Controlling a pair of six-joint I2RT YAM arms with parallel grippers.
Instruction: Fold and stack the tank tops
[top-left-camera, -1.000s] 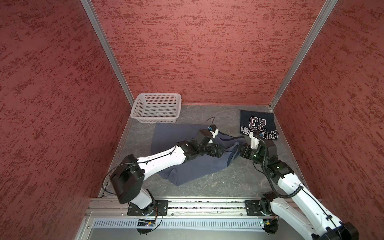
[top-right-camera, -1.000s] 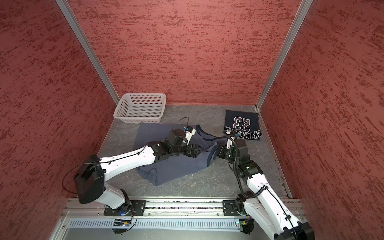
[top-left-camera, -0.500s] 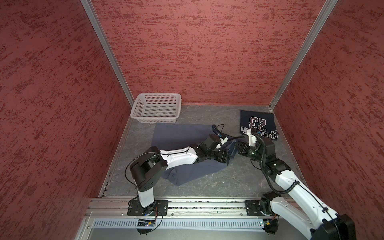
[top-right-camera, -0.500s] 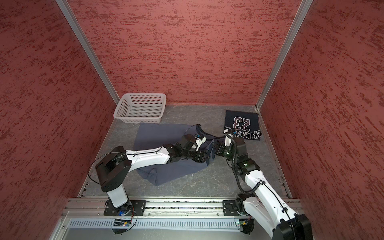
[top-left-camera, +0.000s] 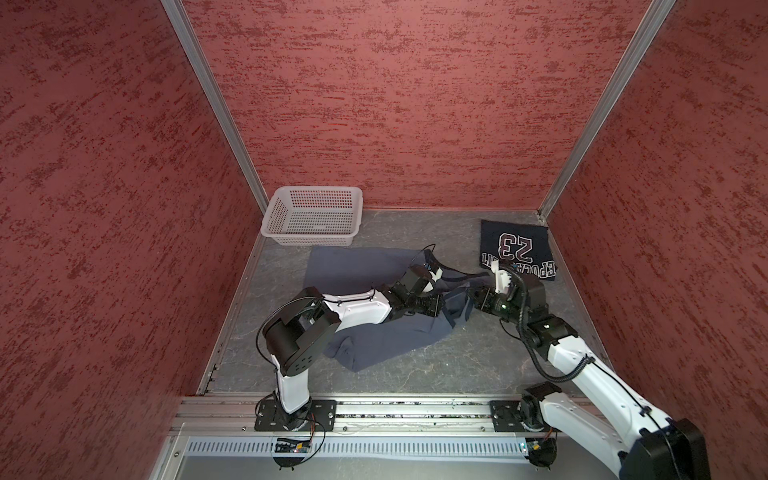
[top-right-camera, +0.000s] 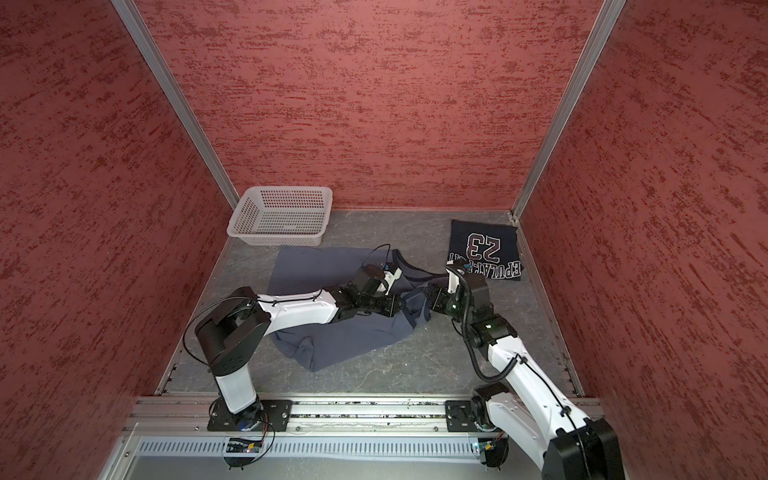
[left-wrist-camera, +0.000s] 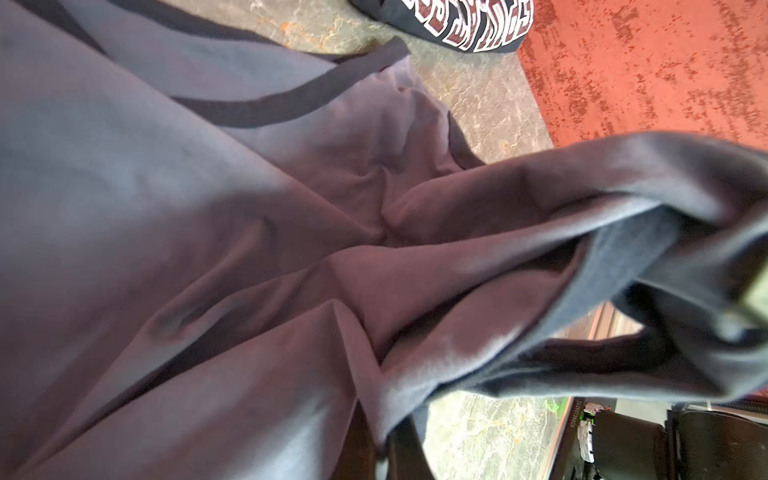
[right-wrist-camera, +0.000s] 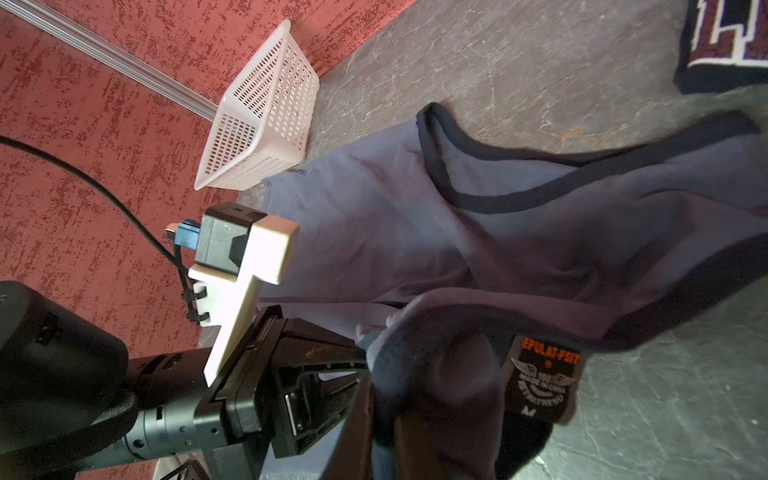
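The slate grey-blue tank top (top-left-camera: 357, 270) (top-right-camera: 316, 266) with dark trim lies partly spread on the floor, its right end bunched and lifted. My left gripper (top-left-camera: 444, 307) (left-wrist-camera: 384, 453) is shut on a fold of that raised end. Facing it a short way off, my right gripper (top-left-camera: 469, 297) (right-wrist-camera: 384, 436) is shut on the same bunch, beside a black neck label (right-wrist-camera: 544, 382). The navy tank top (top-left-camera: 515, 249) (top-right-camera: 484, 249) printed "23" lies folded at the back right, apart from both grippers.
A white perforated basket (top-left-camera: 309, 239) (right-wrist-camera: 257, 120) stands at the back left, just behind the grey top's far edge. Red textured walls enclose the grey floor (top-left-camera: 415, 365) on three sides. A metal rail (top-left-camera: 395, 409) carries both arm bases along the front.
My left gripper has come down onto the grey top's bunched end and gone from open to shut on the cloth. The right gripper has kept its hold, shifting slightly left.
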